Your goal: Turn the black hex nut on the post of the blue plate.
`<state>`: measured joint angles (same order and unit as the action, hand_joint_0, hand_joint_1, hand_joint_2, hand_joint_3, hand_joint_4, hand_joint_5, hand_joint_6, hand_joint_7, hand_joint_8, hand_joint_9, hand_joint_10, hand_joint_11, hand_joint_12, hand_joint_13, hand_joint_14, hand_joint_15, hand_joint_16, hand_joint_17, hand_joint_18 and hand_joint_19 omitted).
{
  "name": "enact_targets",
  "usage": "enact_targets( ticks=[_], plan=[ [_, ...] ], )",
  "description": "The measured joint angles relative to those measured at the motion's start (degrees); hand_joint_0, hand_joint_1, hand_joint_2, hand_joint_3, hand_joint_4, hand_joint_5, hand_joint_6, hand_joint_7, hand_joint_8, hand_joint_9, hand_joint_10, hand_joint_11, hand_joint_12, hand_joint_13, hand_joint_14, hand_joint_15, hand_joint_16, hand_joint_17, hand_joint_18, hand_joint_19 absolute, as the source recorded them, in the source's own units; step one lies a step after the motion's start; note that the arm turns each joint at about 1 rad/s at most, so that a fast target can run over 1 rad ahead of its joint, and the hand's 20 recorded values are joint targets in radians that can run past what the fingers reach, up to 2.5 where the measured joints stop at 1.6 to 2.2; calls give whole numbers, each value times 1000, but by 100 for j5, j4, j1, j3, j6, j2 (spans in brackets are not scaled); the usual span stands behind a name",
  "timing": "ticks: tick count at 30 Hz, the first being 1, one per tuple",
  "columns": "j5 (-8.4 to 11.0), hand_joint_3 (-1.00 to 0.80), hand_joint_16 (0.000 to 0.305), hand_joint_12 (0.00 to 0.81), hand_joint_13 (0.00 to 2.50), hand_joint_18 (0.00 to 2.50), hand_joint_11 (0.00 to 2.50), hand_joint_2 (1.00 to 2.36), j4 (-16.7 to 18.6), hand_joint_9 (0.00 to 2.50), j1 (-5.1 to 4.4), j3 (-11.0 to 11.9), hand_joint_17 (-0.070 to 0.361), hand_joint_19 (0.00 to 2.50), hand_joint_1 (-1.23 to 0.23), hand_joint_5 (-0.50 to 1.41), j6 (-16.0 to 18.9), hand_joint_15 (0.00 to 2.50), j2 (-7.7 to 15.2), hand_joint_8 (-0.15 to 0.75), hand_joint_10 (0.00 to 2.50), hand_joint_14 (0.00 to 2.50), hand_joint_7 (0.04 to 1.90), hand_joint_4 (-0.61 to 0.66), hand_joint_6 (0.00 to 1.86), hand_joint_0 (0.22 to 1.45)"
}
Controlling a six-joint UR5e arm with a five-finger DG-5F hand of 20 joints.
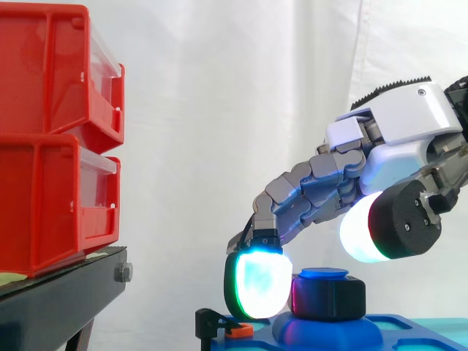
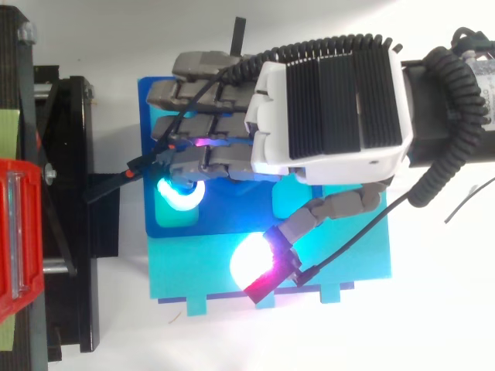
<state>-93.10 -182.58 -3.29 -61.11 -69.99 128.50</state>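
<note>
The black hex nut (image 1: 329,296) sits on a blue post (image 1: 325,273) rising from the blue plate (image 1: 395,329), low in the side view. My hand (image 1: 409,124) reaches in from the right and arches over the nut. Its curled fingers come down on the nut's left side, where a cyan-glowing fingertip (image 1: 257,285) presses against it. The thumb (image 1: 362,230), glowing white, hangs above and to the right of the nut, apart from it. From above, the hand (image 2: 325,100) and its fingers cover the nut on the blue plate (image 2: 155,108).
Two stacked red bins (image 1: 51,131) stand on a black stand (image 1: 58,300) to the left. A small black and orange clip (image 1: 227,325) sits at the plate's left edge. The plate lies on a lighter cyan base (image 2: 193,278).
</note>
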Motion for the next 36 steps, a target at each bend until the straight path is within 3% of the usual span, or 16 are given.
enact_targets(
  ticks=[28,36],
  plan=[
    [-350,-500,55,368,89,0,0,1000,135,325,271,-6,123,87,-456,-181,-6,0,0,251,0,0,912,222,503,484],
    [-497,-500,55,367,88,0,1,1000,114,325,394,-7,124,91,-456,-181,-10,0,0,250,0,0,916,222,503,484]
  ],
)
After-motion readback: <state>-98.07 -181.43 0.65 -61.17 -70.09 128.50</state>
